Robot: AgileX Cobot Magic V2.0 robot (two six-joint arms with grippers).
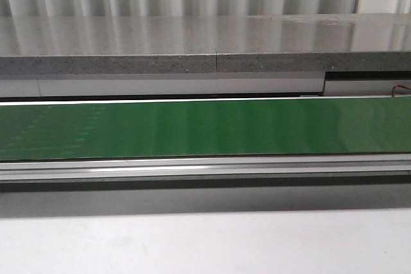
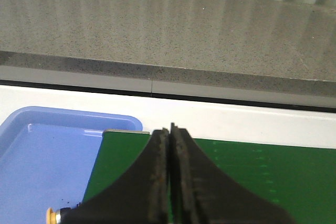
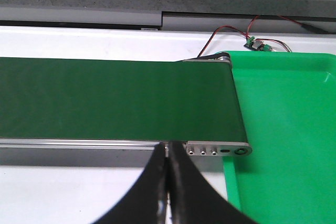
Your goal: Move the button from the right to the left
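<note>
Front view: only the green belt, stretched left to right across the counter, with a grey ledge on the far side; no arm, no tray and no button to find there

Left wrist view: left hand clenched, fingers pressed flat together with nothing between, hovering over the left end of the belt, beside the blue tray. Close under this hand, on the tray side, a small yellow cap with a dark collar, taken for the button. Mostly hidden by the hand, so not possible to tell whether lying fully inside the tray or on its rim

Right wrist view: right hand clenched too, grasping nothing, over the near rail at the right end of the belt, next to the green tray. No button visible in the shown part of that tray. Beyond it, a little circuit board with red and black wires

Judged from this: transfer probably finished, button already on the left. Next move calling for little: confirm the button rests in the blue tray, then hold both hands clear of it. For any further pick on the right, first an opening of the right hand
</note>
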